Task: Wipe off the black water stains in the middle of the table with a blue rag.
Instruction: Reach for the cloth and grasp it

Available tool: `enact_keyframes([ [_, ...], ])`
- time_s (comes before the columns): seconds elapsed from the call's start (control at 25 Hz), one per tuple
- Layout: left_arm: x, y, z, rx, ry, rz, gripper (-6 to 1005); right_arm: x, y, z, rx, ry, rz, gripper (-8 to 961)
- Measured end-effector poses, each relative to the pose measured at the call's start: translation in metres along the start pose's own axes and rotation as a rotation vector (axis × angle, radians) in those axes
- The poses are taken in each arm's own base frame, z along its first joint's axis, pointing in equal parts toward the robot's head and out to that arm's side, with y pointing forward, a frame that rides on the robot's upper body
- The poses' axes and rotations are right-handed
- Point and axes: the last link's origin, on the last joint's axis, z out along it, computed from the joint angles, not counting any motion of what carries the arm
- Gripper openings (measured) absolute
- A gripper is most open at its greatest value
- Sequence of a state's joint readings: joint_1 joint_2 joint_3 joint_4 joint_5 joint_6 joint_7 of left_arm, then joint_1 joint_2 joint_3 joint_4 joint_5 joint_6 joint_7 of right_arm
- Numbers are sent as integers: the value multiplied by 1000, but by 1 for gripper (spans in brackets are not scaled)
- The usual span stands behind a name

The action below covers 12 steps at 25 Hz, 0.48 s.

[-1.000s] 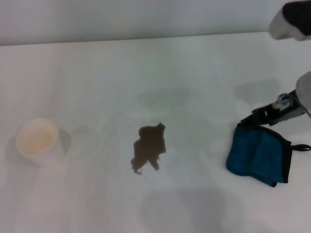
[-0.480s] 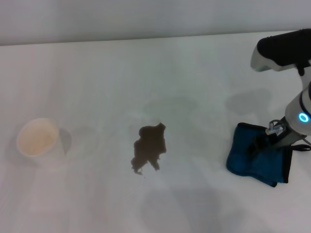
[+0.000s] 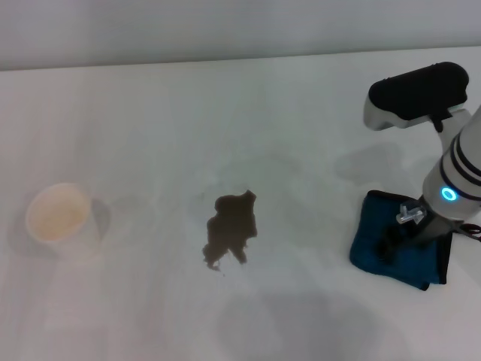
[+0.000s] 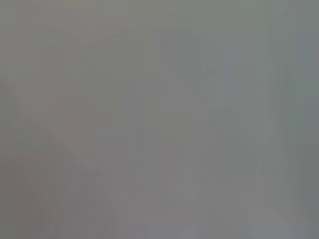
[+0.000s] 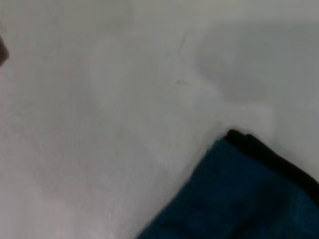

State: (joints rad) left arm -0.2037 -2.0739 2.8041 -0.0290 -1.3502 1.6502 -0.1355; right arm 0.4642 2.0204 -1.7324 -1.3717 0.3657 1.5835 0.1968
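We see the table (image 3: 150, 113) from the head view, with the stain (image 3: 231, 235) lying near its middle, a dark jagged blotch with a few small drops at its lower edge. The rag (image 3: 394, 241) lies flat on the table well to the right of the stain, apart from it, its black edging showing along the far and right sides. Our right gripper (image 3: 392, 242) is down on the rag, its dark tip over the cloth's middle; we cannot tell how its claw stands. The right wrist view shows a corner of the rag (image 5: 239, 199) with its black edge against bare table (image 5: 99, 124). A cup (image 3: 58, 214) stands upright far to the left, well apart from the stain. The left wrist view gives only plain grey, and our left gripper shows nowhere.
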Motion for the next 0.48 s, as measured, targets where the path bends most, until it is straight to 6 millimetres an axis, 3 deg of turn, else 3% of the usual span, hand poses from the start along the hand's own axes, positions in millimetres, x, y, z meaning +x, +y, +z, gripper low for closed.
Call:
enact_keyframes([
  [0.48,0,1,-2,3,-2,-3,883,-4,6,6,24,22,-41,593],
])
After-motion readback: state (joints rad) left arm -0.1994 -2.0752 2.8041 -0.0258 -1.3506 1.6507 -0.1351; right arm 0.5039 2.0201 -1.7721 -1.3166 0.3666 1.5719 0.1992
